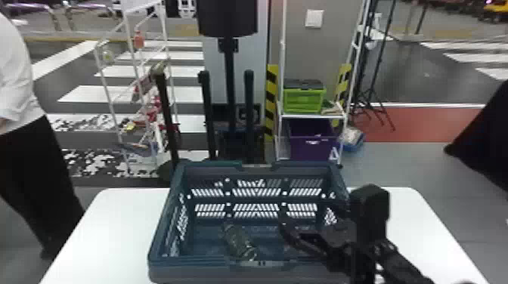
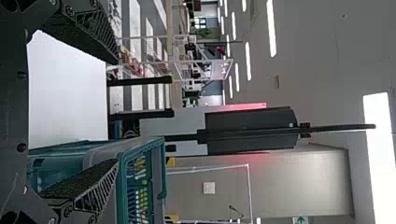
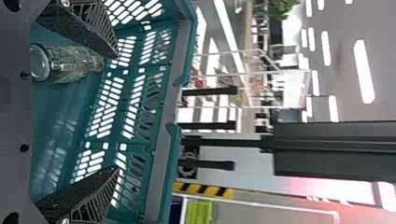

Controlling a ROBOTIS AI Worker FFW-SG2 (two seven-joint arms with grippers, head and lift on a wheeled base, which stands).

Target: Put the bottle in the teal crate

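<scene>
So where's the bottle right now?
In the head view, the bottle lies inside the teal crate, close to the near wall and left of the right gripper.

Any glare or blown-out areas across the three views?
Head view: white tabletop washed nearly flat. Left wrist view: large ceiling light blown out. Right wrist view: ceiling strip light blown out, pale patches inside the teal plastic crate, highlights on clear bottle.

Large indoor hall | crosswalk-striped floor (image 1: 83,93) | ceiling (image 2: 322,56) strip lights (image 2: 271,28) | white shelf rack (image 1: 310,116)
</scene>
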